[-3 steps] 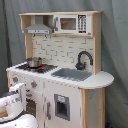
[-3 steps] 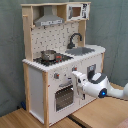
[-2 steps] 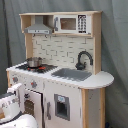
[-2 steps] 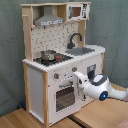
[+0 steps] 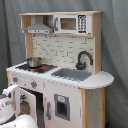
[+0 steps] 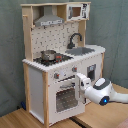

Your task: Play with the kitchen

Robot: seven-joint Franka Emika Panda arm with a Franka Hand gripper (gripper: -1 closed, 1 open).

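- The kitchen (image 6: 55, 65) stood on a wooden floor (image 6: 15, 119) before a grey curtain (image 6: 11, 50).
- A pot (image 6: 48, 54) sat on the kitchen's stovetop.
- The gripper (image 6: 80, 85) hung at the kitchen's open oven door (image 6: 65, 97); it was clenched.

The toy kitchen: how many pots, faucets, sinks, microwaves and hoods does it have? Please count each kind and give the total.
pot: 1
faucet: 1
sink: 1
microwave: 1
hood: 1
Total on the toy kitchen: 5
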